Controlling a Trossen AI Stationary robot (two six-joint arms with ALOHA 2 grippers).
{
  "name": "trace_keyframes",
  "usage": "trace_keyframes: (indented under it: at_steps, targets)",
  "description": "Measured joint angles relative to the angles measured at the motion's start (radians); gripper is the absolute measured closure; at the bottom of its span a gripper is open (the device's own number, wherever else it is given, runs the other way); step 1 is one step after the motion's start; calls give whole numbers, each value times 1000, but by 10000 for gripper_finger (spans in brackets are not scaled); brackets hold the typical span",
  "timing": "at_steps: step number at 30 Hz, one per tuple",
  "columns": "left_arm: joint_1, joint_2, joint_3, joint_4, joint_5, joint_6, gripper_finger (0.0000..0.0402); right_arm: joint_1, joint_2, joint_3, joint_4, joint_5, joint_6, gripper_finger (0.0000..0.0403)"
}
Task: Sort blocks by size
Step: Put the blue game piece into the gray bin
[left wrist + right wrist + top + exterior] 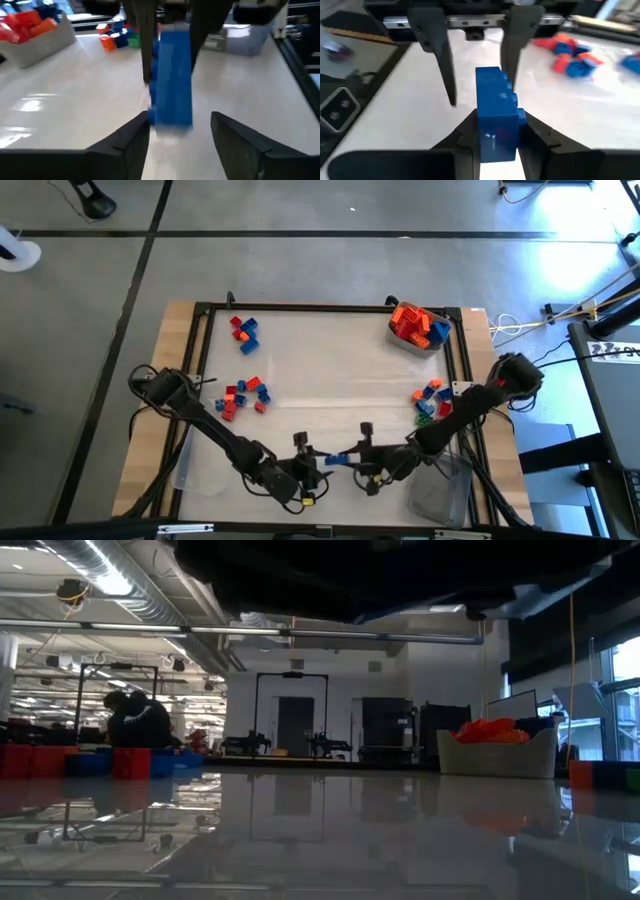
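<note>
Long blue plastic brick [496, 114] clamped in right gripper [495, 131]; left gripper [181, 131] fingers apart around it. Opaque pale grey bin holding red, orange and blue bricks [414, 323].

1. The centre of the pale worktop [330, 370] lies open between the scattered brick clusters.
2. Far right, an opaque pale grey bin of orange, red and blue bricks [416, 328] blocks the corner.
3. Near edge: both arms meet around a long blue plastic brick [337, 459].

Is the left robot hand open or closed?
Open. In the left wrist view its fingers stand apart from the blue block; the right gripper is shut on that block.
</note>
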Motion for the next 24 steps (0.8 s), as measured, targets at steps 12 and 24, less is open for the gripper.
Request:
trace_keyframes:
  at_steps: [12, 24]
  targets:
    - [-31, -1, 0, -155, 14, -63, 192, -76, -394, 1, -519, 419, 35, 308]
    - [-21, 33, 0, -147, 7, -56, 192, -491, -568, 1, -844, 409, 83, 301]
